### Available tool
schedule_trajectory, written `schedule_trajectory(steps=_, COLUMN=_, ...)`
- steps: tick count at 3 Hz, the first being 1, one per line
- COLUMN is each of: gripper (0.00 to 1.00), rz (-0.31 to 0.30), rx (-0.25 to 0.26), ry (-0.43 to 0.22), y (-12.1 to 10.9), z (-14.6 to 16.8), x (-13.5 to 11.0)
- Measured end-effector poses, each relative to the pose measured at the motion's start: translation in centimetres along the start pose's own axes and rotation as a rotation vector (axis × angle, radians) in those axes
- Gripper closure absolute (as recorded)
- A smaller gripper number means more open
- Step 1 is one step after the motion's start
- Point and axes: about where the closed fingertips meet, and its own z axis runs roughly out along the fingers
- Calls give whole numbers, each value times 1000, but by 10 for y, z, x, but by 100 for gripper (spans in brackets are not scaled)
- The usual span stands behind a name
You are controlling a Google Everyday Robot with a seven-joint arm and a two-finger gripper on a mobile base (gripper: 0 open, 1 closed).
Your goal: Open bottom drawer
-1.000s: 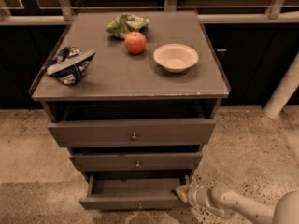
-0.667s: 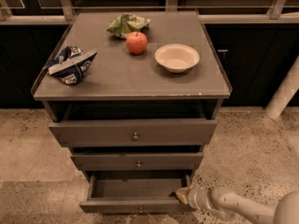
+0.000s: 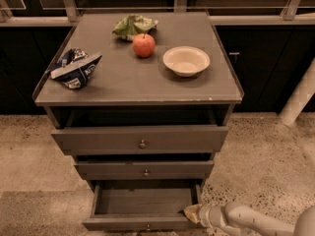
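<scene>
Well, my gripper (image 3: 193, 212) sits at the right front corner of the bottom drawer (image 3: 138, 223), whose front runs off to the left of it. The drawer is already well out from under the middle drawer (image 3: 145, 170) just above. I cannot tell whether the gripper is open or clamped on the drawer's edge. To finish cleanly I would pull straight back along the slides, since dragging from 1 corner could skew the drawer and bind it. Compared with 1 second ago, the drawer front lies further out and the gripper has come back with it.
</scene>
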Motion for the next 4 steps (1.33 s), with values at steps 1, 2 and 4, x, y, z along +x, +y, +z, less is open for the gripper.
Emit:
schedule_trajectory(steps=1, gripper=100, rz=8, rx=-74, ry=2, y=32, z=-12, x=17)
schedule_trajectory(steps=2, gripper=100, rz=8, rx=-74, ry=2, y=31, z=-13, x=15)
schedule_trajectory(steps=4, gripper=59, rz=20, rx=-49, ry=-91, y=58, z=-56, x=16)
